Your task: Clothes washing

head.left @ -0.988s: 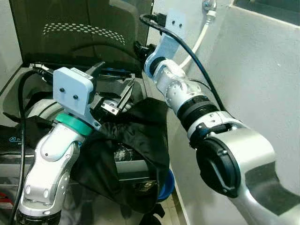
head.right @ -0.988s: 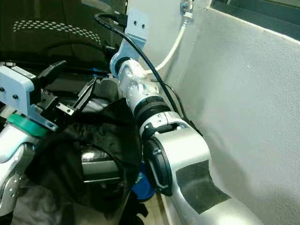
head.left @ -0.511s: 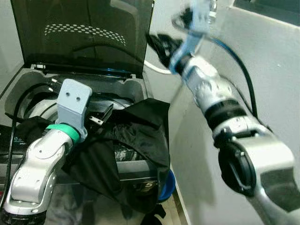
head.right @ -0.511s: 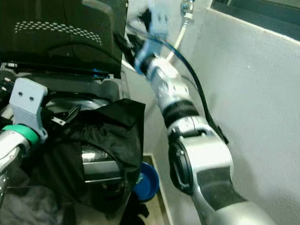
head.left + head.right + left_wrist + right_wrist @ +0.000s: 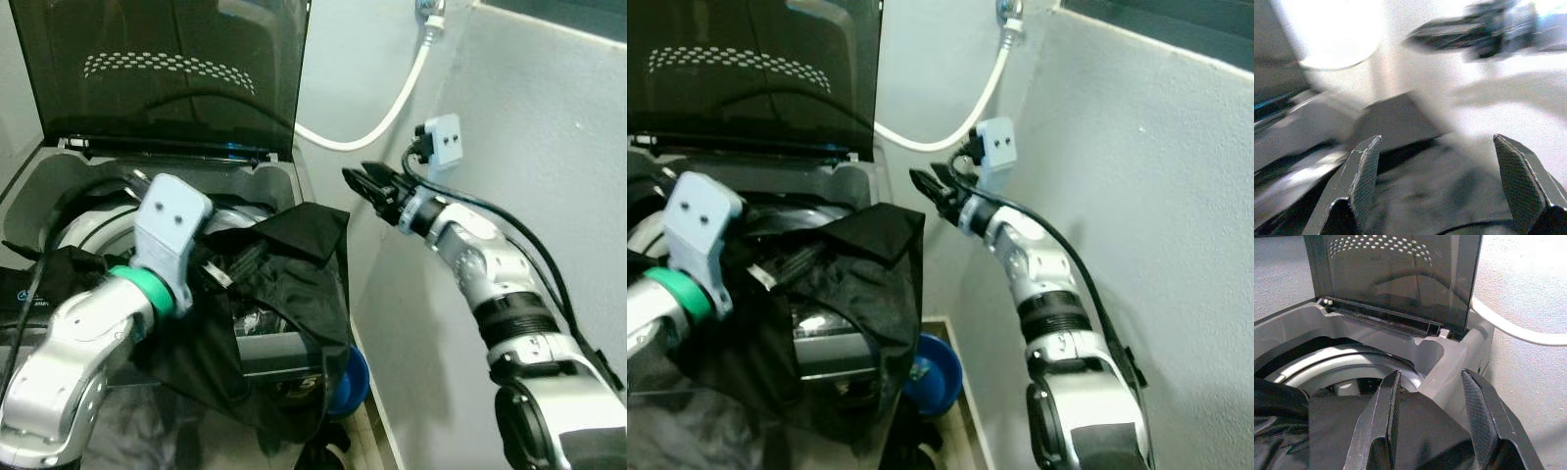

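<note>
A black, slightly shiny garment point(image 5: 284, 284) lies draped over the front rim of the grey top-loading washing machine point(image 5: 279, 181), part of it inside the drum opening and a long fold hanging down the front towards a blue plastic basin point(image 5: 355, 377) on the floor. The dark tinted lid point(image 5: 167, 73) stands raised. The left hand point(image 5: 1437, 181) hovers just over the cloth, fingers spread wide and empty. The right hand point(image 5: 367, 183) is held up beside the machine's right edge, fingers partly open, gripping nothing. The fabric looks thin, limp and slick (likely to slide off the rim), so I would pinch a bunched fold near the rim rather than a flat stretch.
</note>
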Controlling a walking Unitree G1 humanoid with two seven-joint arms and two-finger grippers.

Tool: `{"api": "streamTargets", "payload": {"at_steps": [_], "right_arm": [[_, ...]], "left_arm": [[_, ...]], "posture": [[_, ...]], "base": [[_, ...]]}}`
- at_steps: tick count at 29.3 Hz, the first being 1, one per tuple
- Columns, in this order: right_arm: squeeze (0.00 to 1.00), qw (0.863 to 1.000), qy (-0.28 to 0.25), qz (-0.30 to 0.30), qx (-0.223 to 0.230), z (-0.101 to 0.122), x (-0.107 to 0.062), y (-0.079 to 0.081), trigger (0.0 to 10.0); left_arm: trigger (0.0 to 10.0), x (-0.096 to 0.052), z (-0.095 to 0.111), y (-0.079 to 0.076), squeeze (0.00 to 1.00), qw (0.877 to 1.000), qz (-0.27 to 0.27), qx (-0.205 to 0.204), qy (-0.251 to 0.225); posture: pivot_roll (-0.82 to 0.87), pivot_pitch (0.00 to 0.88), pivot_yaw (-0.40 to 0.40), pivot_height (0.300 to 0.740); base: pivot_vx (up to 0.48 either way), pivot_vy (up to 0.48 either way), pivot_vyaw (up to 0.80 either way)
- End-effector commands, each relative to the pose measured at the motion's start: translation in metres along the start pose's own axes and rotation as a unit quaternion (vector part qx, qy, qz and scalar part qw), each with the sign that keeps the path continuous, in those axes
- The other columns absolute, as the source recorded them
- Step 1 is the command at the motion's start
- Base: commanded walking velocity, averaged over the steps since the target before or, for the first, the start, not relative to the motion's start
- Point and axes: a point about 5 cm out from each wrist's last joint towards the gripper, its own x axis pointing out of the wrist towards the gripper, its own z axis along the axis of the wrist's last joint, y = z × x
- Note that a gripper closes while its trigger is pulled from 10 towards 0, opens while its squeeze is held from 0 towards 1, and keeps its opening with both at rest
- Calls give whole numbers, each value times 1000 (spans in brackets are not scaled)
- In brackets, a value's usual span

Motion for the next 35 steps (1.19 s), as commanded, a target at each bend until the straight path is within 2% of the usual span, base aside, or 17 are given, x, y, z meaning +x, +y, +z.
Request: {"api": "streamTargets", "payload": {"at_steps": [1,4,5,6,7,8,9,10,11,12,13,14,15,16,18,26,35], "right_arm": [[0,999,14,30,-12,0,-8,1,10000],[0,997,28,66,-19,-1,-14,7,10000],[0,991,51,117,-28,-6,-21,16,10000],[0,983,75,165,-37,-11,-29,25,10000],[0,983,75,165,-37,-11,-29,25,10000],[0,975,93,198,-41,-17,-34,33,10000],[0,975,93,198,-41,-17,-34,33,10000],[0,970,104,215,-44,-21,-38,39,10000],[0,976,95,191,-49,-24,-36,39,10000],[0,976,95,191,-49,-24,-36,39,10000],[0,986,76,139,-46,-25,-31,37,10000],[0,986,76,139,-46,-25,-31,37,10000],[0,996,45,73,-35,-25,-24,33,10000],[0,996,45,73,-35,-25,-24,33,10000],[0,1000,-17,-16,7,-20,-16,30,10000],[0,990,-100,-44,85,-3,-10,47,10000],[0,987,-111,-60,99,-1,-10,49,10000]], "left_arm": [[10000,-1,4,-15,0,998,-58,-9,-11],[10000,-1,6,-19,0,997,-72,-2,-16],[10000,-1,3,-11,0,999,-36,24,3],[10000,-2,-3,7,0,996,40,65,34],[10000,-2,-3,7,0,996,40,65,34],[10000,-6,-8,28,0,987,126,86,59],[10000,-6,-8,28,0,987,126,86,59],[10000,-13,-8,45,0,973,197,97,67],[10000,-19,-7,56,0,962,254,78,63],[10000,-19,-7,56,0,962,254,78,63],[10000,-25,-6,62,0,952,296,60,51],[10000,-25,-6,62,0,952,296,60,51],[10000,-29,-6,64,0,945,320,44,42],[10000,-29,-6,64,0,945,320,44,42],[10000,-32,-6,66,0,935,352,33,34],[10000,-29,4,70,0,932,359,42,15],[10000,-24,11,69,0,933,356,53,0]], "posture": [[63,31,-75,740],[63,37,-75,740],[62,40,-75,740],[61,42,-75,740],[61,42,-75,740],[63,48,-83,740],[63,48,-83,740],[63,51,-88,740],[63,53,-94,740],[63,53,-94,740],[62,55,-97,740],[62,55,-97,740],[62,56,-100,740],[62,56,-100,740],[62,58,-104,740],[71,56,-105,740],[77,54,-102,740]], "base": [[0,0,0],[0,0,0],[0,0,0],[0,0,0],[0,0,0],[0,0,0],[0,0,0],[0,0,0],[0,0,0],[0,0,0],[0,0,0],[0,0,0],[0,0,0],[0,0,0],[0,0,0],[0,0,0],[0,325,0]]}}
